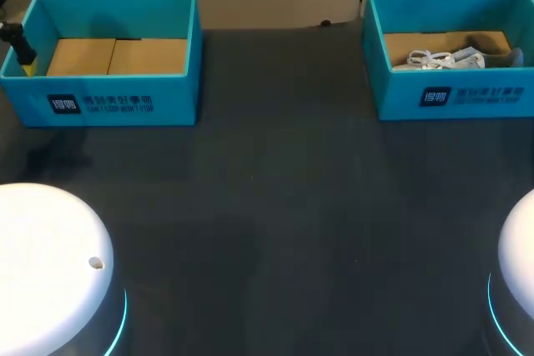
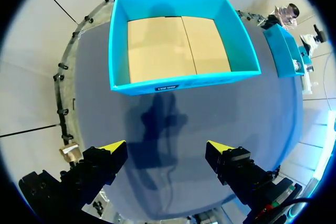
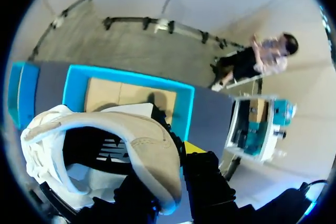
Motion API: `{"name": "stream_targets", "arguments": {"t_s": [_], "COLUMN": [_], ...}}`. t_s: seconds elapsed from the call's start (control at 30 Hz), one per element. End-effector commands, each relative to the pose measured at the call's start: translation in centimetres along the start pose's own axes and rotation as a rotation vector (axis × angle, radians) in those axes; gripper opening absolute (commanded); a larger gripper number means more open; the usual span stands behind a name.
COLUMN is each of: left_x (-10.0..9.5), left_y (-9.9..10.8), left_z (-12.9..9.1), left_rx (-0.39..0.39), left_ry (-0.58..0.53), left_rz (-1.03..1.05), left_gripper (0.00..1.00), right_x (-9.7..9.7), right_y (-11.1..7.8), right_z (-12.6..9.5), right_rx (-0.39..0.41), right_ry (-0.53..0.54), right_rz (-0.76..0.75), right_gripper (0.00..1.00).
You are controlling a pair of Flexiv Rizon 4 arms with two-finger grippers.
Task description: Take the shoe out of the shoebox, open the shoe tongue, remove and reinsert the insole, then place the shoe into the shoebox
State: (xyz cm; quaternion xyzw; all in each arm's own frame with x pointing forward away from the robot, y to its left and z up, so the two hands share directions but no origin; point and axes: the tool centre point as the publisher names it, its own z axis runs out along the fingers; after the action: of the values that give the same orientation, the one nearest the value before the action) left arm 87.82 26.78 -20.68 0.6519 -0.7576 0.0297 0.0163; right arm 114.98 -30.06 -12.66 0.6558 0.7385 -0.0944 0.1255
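A: Ground first. What's laid out?

B: Dark table (image 1: 275,206). Two teal boxes on its far side, well apart. The left box (image 1: 108,56) shows a bare cardboard floor. The right box (image 1: 450,93) has a second shoe (image 1: 455,58) lying inside, pale with white laces.

A: And the shoe being worked?

B: The shoe (image 3: 105,150) is beige and white. It is out of the box, in the air over the right box's far wall. In the right wrist view its opening faces the camera, and the inside is dark.

A: Right pincer?

B: The right gripper (image 3: 178,153) is clamped on the shoe's side wall near the heel. One yellow tip shows on the outside. The other finger is hidden by the shoe.

A: Left pincer?

B: The left gripper (image 2: 167,148) is spread wide with nothing between its fingers. It hangs above bare table, and the left box lies ahead of it.
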Motion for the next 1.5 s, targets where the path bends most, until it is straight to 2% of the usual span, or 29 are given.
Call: {"name": "stream_targets", "arguments": {"t_s": [0.03, 0.27, 0.47, 0.63, 1.07, 1.5], "left_x": [0.0, 0.0, 0.0, 0.0, 0.0, 0.0], "left_y": [0.1, 0.1, 0.1, 0.1, 0.1, 0.1], "left_z": [0.0, 0.0, 0.0, 0.0, 0.0, 0.0], "left_rx": [0.002, 0.002, 0.002, 0.002, 0.002, 0.002], "left_ry": [-0.002, -0.002, -0.002, -0.002, -0.002, -0.002], "left_rz": [0.0, 0.0, 0.0, 0.0, 0.0, 0.0], "left_gripper": [1.0, 1.0, 1.0, 1.0, 1.0, 1.0], "right_x": [-0.1, -0.1, 0.4, 1.3, 3.8, 4.1], "right_y": [0.5, 0.5, -0.7, -1.0, -1.5, -1.9], "right_z": [-0.3, -0.3, 1.4, 2.8, 6.1, 6.7], "right_rx": [0.05, 0.05, 0.087, 0.116, 0.124, 0.145], "right_ry": [0.008, 0.008, 0.01, 0.017, 0.036, 0.042], "right_rz": [0.157, 0.157, 0.266, 0.284, 0.317, 0.325], "right_gripper": [0.0, 0.0, 0.0, 0.0, 0.0, 0.0]}}
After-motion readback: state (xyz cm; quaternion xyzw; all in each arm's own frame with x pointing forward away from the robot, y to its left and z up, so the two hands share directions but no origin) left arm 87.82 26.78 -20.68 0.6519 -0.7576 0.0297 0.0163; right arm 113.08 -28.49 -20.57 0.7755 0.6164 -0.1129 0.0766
